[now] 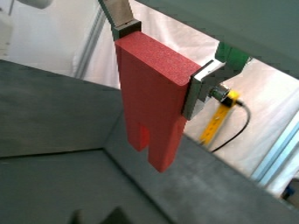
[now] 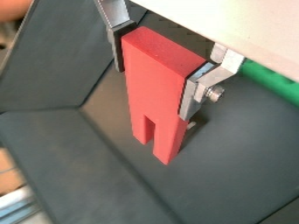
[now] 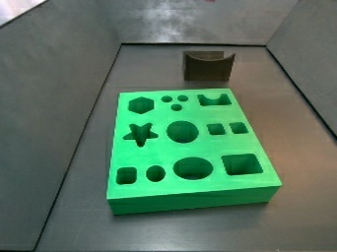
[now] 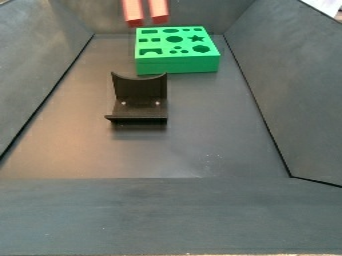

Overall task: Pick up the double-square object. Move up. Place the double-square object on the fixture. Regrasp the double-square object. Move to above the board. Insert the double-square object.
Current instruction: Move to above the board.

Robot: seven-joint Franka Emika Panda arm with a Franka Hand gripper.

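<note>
The tool (image 2: pixel 162 79) is clamped shut on the one double-square object (image 2: pixel 158 92), its silver fingers (image 2: pixel 198 87) pressed flat against both sides of the red-orange block, which hangs upright in both wrist views with its two square prongs pointing down, clear of the dark worktop (image 2: pixel 70 149). In a side view only the block's lower end (image 4: pixel 144 11) shows at the top edge, high above the single green board (image 4: pixel 177 48). One dark fixture (image 4: pixel 136 98) stands on the worktop near the board, apart from it.
</note>
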